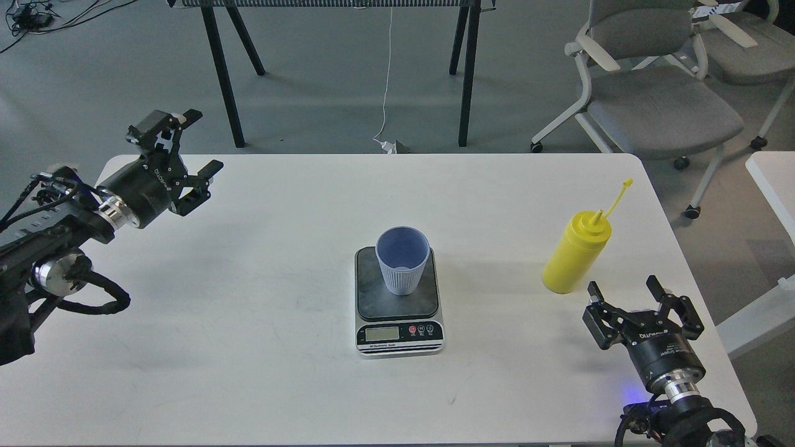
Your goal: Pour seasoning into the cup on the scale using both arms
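Observation:
The yellow seasoning bottle (576, 252) stands upright on the white table at the right, cap strap sticking up. The pale blue ribbed cup (403, 259) stands on the dark top plate of the scale (397, 332) at the table's middle. My right gripper (623, 285) is open and empty, just in front and to the right of the bottle, apart from it. My left gripper (194, 141) is open and empty above the table's far left corner.
The white table (261, 323) ends close behind my left gripper and right of the bottle. Grey office chairs (658, 93) stand beyond the right corner. Black table legs (223, 74) and a white cable are on the floor behind.

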You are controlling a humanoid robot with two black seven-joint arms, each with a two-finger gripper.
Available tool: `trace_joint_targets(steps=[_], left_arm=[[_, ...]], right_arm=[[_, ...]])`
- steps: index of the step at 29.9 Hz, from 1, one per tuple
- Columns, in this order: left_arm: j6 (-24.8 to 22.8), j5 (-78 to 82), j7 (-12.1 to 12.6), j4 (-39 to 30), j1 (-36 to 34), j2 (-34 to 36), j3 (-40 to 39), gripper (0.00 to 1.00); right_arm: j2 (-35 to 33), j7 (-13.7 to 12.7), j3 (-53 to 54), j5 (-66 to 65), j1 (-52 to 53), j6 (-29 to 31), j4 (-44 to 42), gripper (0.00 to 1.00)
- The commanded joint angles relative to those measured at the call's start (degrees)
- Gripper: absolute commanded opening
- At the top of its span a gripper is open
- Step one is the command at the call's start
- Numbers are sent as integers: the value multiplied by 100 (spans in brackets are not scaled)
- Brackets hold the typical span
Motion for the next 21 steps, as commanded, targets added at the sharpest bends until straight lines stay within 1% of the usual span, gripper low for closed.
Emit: trace_joint_targets(steps=[1,5,8,11,16,19,21], left_arm=[[0,-1,0,-37,-18,43,-9,99],[0,-9,0,-37,-27,78,-9,99],[0,-9,0,-37,-53,61,-36,99],[0,-9,0,-37,-80,25,-71,99],[0,-27,0,-37,-176,25,-106,99],[0,-62,0,-46,-203,43,-159,99],[0,-62,0,-72,-203,52,-246,99]], right_arm=[[-162,0,39,-213,-442,0,212,100],[-706,26,284,-337,-1048,0,713,100],[-1347,44,688,-346,-1444,0,1047,100],[-1927,79,1127,-328,-1621,0,1162,100],[-2710,254,1734,-311,-1612,0,1153,100],[-2983,255,2033,-337,-1472,0,1144,100],[-3229,246,2025,-355,-1079,0,1101,100]])
